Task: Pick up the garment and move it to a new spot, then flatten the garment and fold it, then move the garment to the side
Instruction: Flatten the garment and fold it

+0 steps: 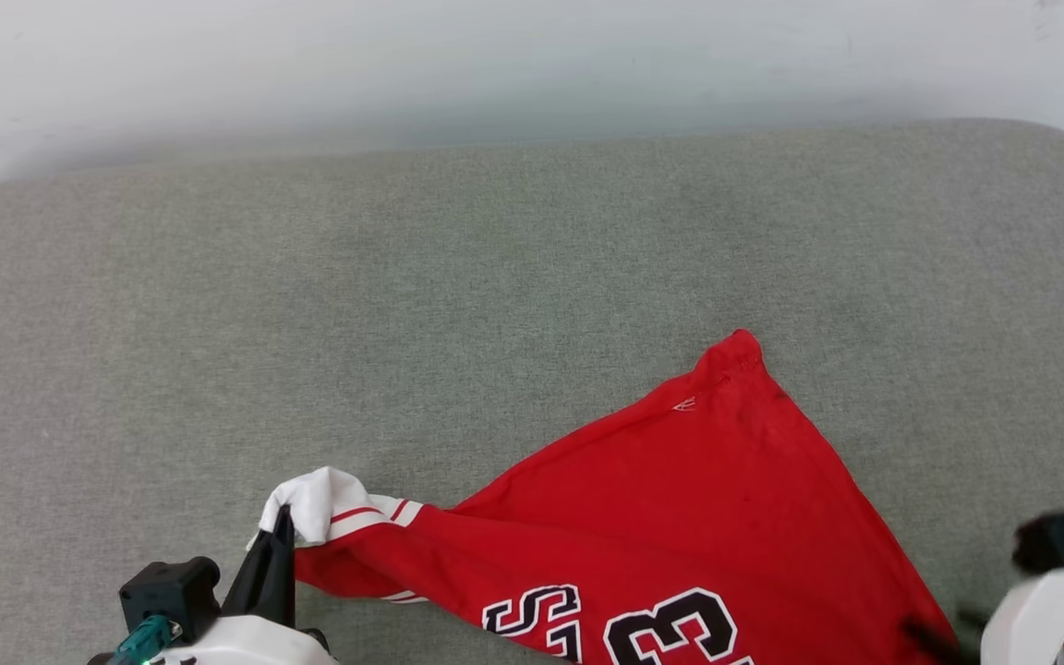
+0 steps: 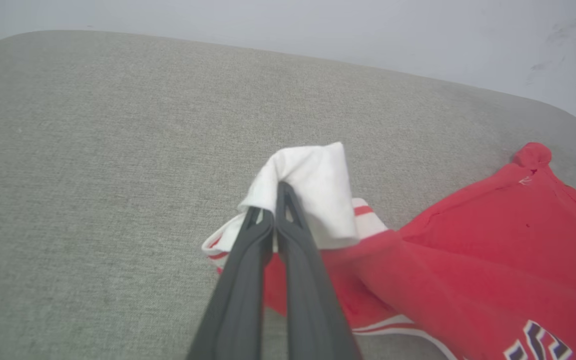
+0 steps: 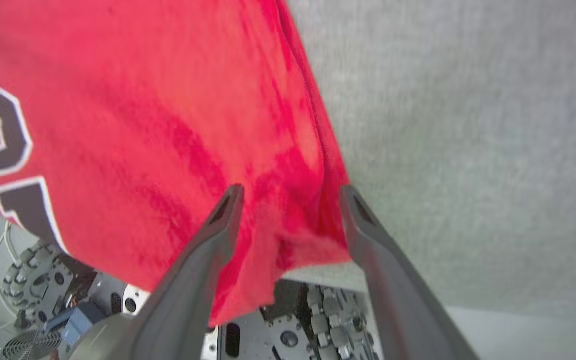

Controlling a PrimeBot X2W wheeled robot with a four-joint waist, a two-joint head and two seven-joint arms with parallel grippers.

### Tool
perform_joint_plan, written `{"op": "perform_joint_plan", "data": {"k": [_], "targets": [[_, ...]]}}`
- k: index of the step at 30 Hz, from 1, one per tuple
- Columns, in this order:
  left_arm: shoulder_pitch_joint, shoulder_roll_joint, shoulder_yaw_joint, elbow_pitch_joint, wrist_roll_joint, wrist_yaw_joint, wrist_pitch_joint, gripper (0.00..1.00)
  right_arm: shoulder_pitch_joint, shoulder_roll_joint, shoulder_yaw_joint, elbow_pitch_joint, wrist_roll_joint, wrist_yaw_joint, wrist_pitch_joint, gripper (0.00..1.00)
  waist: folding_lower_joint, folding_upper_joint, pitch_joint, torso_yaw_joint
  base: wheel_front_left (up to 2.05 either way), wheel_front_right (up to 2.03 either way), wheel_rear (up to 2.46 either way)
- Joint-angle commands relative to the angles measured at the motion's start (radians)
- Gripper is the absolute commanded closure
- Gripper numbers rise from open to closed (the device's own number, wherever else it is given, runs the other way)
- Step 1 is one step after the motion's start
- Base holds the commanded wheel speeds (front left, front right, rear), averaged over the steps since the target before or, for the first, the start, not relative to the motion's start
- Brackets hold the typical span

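- Pinching the shirt [image 1: 680, 517] by its white sleeve [image 1: 320, 494], the left claw [image 1: 281, 522] is clamped tight at the lower left.
- Fingers wide apart, the right claw [image 3: 290, 192] has the red hem hanging loose between them, ungripped.
- Red cloth spreads over the lower right of the grey cushion [image 1: 495, 259].
- White wall [image 1: 495, 55] along the top.

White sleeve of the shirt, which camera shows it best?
The left wrist view: the white sleeve sits close and centred, bunched and pinched in the shut left gripper. The head view has it small at the lower left. The right wrist view gives the red shirt and black print at the open right gripper.
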Motion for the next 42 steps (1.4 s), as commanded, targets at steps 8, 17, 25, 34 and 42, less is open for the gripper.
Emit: {"op": "perform_joint_plan", "data": {"k": [8, 17, 25, 34, 42], "targets": [[-0.031, 0.006, -0.007, -0.045, 0.021, 0.018, 0.003, 1.00, -0.237, 0.090, -0.065, 0.024, -0.057, -0.001, -0.455, 0.00, 0.0002, 0.0000, 0.038, 0.009, 0.00, 0.00, 0.00], [-0.072, -0.002, -0.025, -0.099, 0.040, 0.026, -0.005, 1.00, -0.478, 0.041, 0.063, 0.174, -0.028, -0.001, -0.360, 0.00, 0.0002, 0.0000, 0.120, 0.042, 0.00, 0.00, 0.00], [-0.138, -0.027, -0.062, -0.125, 0.062, 0.016, -0.027, 1.00, -0.679, -0.037, 0.213, 0.255, 0.058, -0.001, -0.023, 0.00, 0.0002, 0.0000, 0.223, 0.103, 0.00, 0.00, 0.00], [-0.182, -0.053, -0.083, -0.090, 0.056, 0.005, -0.058, 1.00, -0.715, -0.016, 0.352, 0.407, 0.103, -0.001, 0.080, 0.00, 0.0002, 0.0000, 0.265, 0.150, 0.00, 0.00, 0.00], [-0.164, -0.045, -0.079, -0.071, 0.048, 0.010, -0.062, 1.00, -0.743, -0.053, 0.417, 0.409, 0.150, 0.000, 0.017, 1.00, 0.0002, 0.0000, 0.213, 0.149, 0.00, 0.00, 0.00]]}}
